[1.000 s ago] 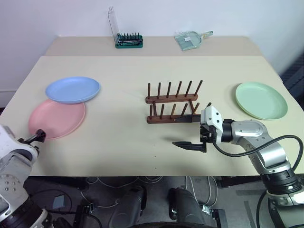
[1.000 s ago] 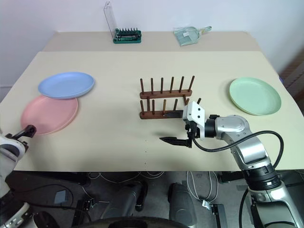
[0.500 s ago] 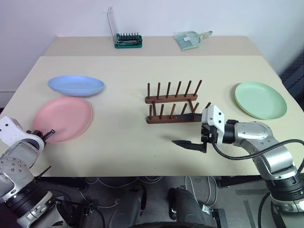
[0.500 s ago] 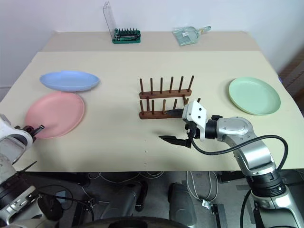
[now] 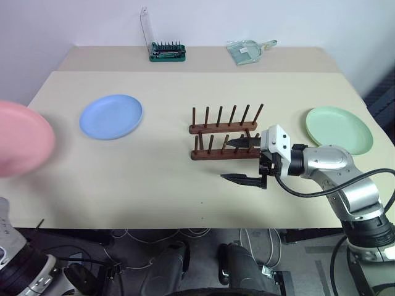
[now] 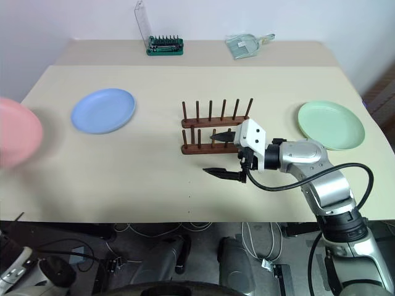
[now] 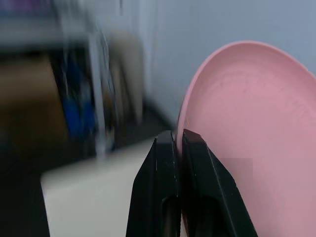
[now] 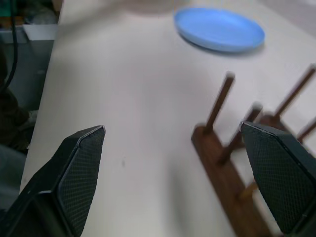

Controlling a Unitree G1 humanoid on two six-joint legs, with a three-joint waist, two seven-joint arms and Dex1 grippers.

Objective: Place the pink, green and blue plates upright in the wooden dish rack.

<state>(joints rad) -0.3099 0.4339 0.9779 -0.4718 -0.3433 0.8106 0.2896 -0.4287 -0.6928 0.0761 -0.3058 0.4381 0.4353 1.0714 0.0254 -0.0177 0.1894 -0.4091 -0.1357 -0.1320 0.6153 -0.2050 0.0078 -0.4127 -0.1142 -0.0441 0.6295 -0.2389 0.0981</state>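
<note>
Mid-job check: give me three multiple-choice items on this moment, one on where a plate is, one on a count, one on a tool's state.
1. Where is the green plate?
A. Flat on the table to the right of the wooden dish rack
B. Standing in the rack
C. On the blue plate

2. How many plates stand in the rack?
A. Two
B. One
C. None

3. What is the left tool doing?
A. Open, holding nothing
B. Shut on the pink plate
C. Shut on a rack peg

Answers: 1 A, it lies flat by the table's right edge; 2 C, every peg gap is bare; 3 B, the left wrist view shows its fingers pinching the pink rim.
</note>
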